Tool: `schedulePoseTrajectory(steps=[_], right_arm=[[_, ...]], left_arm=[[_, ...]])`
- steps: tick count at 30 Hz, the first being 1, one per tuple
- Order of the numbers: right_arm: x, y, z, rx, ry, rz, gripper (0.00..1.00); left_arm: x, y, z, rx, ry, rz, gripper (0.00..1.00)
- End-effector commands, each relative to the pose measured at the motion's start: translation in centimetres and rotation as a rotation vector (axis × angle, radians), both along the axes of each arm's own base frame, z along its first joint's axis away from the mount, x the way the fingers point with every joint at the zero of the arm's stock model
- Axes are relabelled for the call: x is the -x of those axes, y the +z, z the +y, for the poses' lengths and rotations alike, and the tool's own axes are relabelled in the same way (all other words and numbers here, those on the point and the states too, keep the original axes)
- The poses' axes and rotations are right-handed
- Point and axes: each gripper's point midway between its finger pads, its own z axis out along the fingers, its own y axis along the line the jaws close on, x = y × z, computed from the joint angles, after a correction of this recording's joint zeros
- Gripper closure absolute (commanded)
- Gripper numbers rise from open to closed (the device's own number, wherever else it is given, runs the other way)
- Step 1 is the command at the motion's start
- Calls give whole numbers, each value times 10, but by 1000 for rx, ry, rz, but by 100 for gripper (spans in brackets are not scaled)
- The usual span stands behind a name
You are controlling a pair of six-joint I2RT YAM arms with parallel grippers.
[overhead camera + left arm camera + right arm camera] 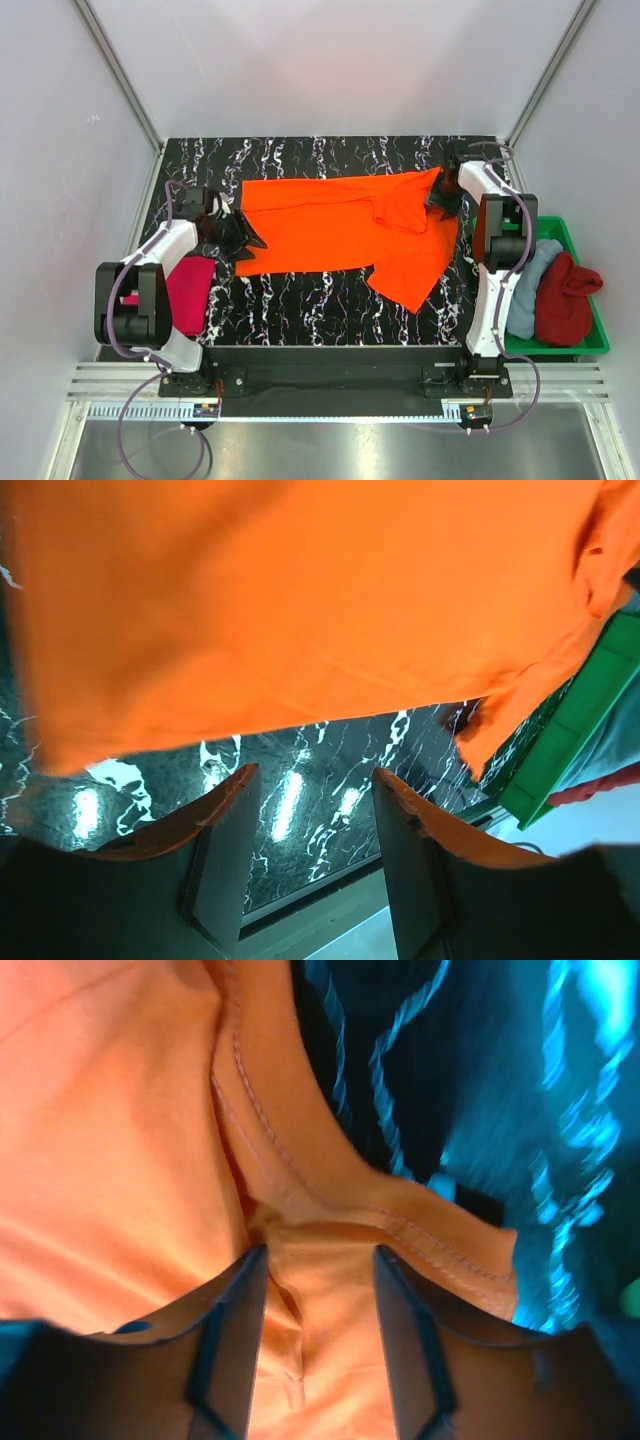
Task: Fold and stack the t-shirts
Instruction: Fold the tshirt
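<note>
**Orange shirt laid out, both grippers at its edges, neither one pinching**

The bright orange cloth t-shirt (340, 225) lies spread across the middle of the black white-veined marble table (300, 305). Its right part is bunched and skewed toward the near edge.

My left gripper (243, 238) sits at the shirt's left edge. On its wrist camera the jaws stand apart with bare table showing between them, so it grasps nothing.

My right gripper (440, 200) is at the shirt's far right corner. Its wrist view shows the fingers (225, 1340) apart, with a fold of orange cloth and a stitched hem (330, 1175) lying in and just beyond the gap. As far as I can see it is released, not clenched.

The magenta-pink shirt (190, 290) lies beside the left arm. The light blue shirt (535, 285) and dark red shirt (565, 300) are heaped in the green plastic tray (560, 225) at the right.

What worries me:

- **Right side:** if I close here, I reckon the jaws take a wad of several layers instead of a single edge, and the fold comes out crooked.
- **Left side:** the jaws have no cloth between them, so closing where they stand likely catches air.
- **One-sided lift:** if only one side grips, the lift would drag the whole shirt sideways across the table and wrinkle it further.
- **Skewed right flap:** it could tuck under during any pull.
</note>
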Motion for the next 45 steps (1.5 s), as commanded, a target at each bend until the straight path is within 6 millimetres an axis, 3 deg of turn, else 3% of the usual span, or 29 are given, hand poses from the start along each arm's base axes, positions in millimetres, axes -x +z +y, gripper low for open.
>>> schedulePoseTrajectory(steps=[1,5,8,13,18,22,28,36,45], right_arm=[[-10,17,-33,117,0,8,43],[13,52,-28,91,-11,-20,30],[39,79,-9,1,21,-51,20],[102,107,26,-157,41,-73,18],[160,107,77,-259,114,-60,19],[200,95,98,-327,135,-30,21],[218,96,97,-329,133,-39,20],[220,90,99,-337,146,-10,20],[223,70,102,-354,118,51,20]], left_arm=[[-17,17,2,4,-9,-68,48],[-22,19,13,-36,70,-67,48],[-16,17,23,-70,162,-43,50],[20,-2,49,-168,374,27,48],[38,-22,59,-181,503,106,49],[33,-30,73,-248,544,113,51],[24,-40,71,-243,545,159,53],[20,-55,71,-254,552,216,55],[11,-65,66,-235,542,247,56]])
